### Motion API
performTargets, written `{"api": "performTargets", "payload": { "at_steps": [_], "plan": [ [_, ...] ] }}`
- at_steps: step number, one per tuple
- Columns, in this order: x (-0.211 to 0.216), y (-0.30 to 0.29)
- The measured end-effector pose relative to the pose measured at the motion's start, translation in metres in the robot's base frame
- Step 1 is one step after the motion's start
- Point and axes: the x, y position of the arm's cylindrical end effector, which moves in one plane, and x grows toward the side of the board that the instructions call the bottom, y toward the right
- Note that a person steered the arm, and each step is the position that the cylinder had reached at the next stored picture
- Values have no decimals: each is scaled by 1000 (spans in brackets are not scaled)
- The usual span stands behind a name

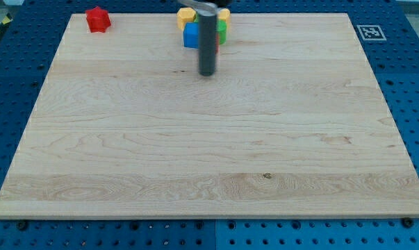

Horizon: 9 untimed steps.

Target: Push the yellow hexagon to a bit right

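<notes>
My rod [207, 42] stands in front of a bunch of blocks at the top middle, so the blue block [190, 35], green block [222, 31] and yellow block [185, 16] only peek out. Their shapes are hard to tell.

Red block [97, 19], blue block [190, 35]

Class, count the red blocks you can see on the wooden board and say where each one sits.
2: a red block alone near the board's top-left corner. A cluster at the top centre, with yellow, blue and green blocks, is partly covered by the rod, and the other red one just peeks out there.
</notes>
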Motion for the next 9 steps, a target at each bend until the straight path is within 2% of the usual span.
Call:
{"api": "performTargets", "payload": {
  "at_steps": [1,2,4,9],
  "plan": [
    [-30,-67],
    [-68,-105],
    [-162,-107],
    [-161,-76]
  ]
}}
